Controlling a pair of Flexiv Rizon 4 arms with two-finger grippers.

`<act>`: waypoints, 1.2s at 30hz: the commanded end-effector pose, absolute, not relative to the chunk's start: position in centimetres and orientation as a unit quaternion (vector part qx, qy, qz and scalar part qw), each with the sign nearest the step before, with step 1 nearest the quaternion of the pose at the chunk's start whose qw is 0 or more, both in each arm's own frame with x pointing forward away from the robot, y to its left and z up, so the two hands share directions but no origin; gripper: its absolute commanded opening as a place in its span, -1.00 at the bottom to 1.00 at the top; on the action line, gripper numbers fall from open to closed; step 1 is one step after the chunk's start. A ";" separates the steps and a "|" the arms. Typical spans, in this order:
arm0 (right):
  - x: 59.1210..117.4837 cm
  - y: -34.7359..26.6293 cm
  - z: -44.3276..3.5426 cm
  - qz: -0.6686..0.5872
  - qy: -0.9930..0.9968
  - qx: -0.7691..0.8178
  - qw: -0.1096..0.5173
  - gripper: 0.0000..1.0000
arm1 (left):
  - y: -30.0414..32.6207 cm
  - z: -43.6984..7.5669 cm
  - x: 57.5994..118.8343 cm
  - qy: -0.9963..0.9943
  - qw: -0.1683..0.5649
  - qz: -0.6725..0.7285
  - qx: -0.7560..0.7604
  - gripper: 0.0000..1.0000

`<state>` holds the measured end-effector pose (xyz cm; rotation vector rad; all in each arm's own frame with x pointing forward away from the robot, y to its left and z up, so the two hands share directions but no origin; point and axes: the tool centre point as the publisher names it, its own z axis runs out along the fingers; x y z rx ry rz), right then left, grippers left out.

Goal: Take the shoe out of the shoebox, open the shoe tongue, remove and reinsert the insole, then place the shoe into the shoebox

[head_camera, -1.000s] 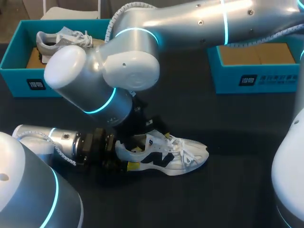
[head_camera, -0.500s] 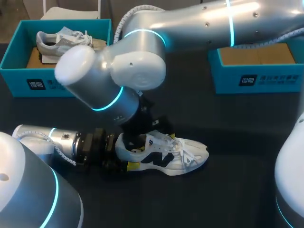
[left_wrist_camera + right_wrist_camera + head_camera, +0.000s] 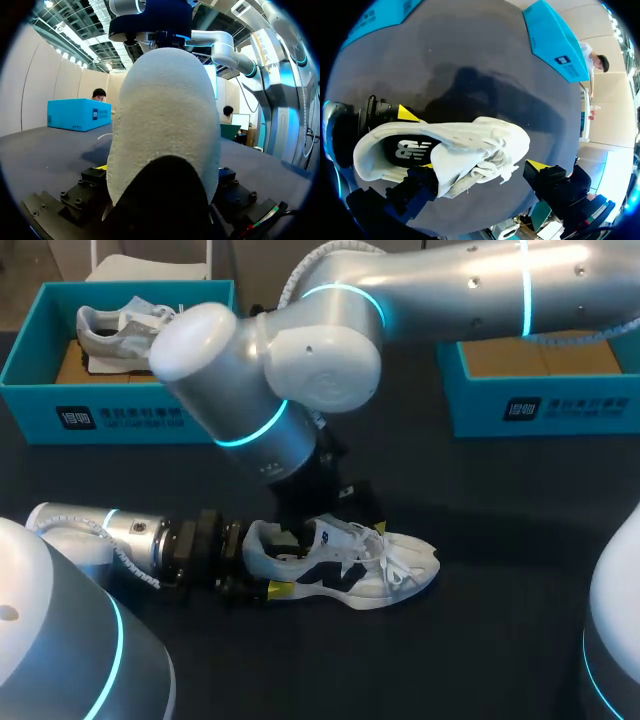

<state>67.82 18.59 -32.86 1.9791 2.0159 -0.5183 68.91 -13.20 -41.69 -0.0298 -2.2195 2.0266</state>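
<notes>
A white shoe [image 3: 345, 568] with a dark side logo stands upright on the black table. My left gripper [image 3: 270, 568] comes in low from the left and is shut on its heel [image 3: 165, 120], which fills the space between the fingers in the left wrist view. One yellow fingertip [image 3: 408, 114] of the left gripper lies low against the heel's side. My right gripper [image 3: 481, 166] hangs open just over the laces [image 3: 492, 150], its fingers spread along the shoe's length. The dark insole [image 3: 412, 149] shows inside the shoe's opening. In the head view the right gripper [image 3: 340, 525] is partly hidden by its own wrist.
A teal shoebox [image 3: 60, 410] at the back left holds a second, grey shoe [image 3: 125, 325]. Another teal box [image 3: 540, 410] with a brown cardboard floor stands at the back right. My right arm's big elbow [image 3: 270, 370] hangs over the table's middle.
My right arm's elbow has swung to the right and its gripper has shifted slightly right over the shoe. The shoe and my left gripper have stayed put.
</notes>
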 end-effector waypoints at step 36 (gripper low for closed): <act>65.8 16.8 -31.1 -0.140 0.679 0.721 0.018 -1.00 | -13.2 -41.7 68.9 -0.737 0.067 0.672 -0.009 -1.00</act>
